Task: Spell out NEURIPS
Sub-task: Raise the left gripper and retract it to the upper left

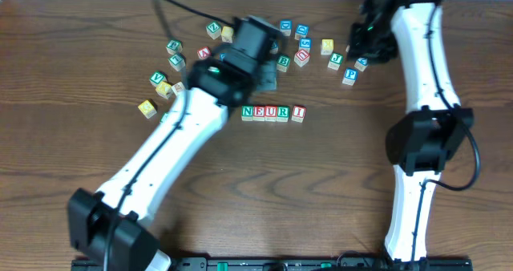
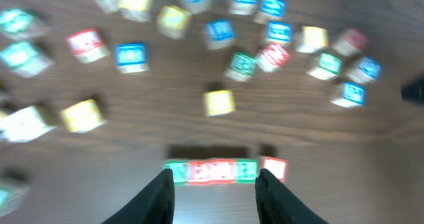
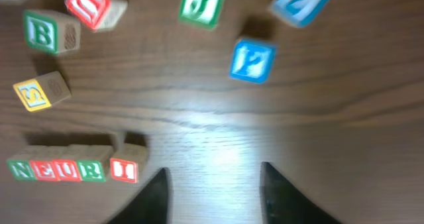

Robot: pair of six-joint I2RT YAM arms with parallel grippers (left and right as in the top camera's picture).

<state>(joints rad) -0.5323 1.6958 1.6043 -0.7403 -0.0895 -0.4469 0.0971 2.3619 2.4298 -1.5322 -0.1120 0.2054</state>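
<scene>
Letter row (image 1: pixel 275 113) reads NEURI, so you want P block (image 1: pixel 349 76) next; right gripper (image 3: pixel 213 172) near it, left gripper (image 2: pixel 213 174), both apart, empty.

Overhead view looks straight down on the whole table (image 1: pixel 337 183). Left wrist view, blurred, looks from over the row of cubes (image 2: pixel 225 171) toward the far side. Right wrist view looks down closely from further right; that row, lower left there, appears in all three views
</scene>
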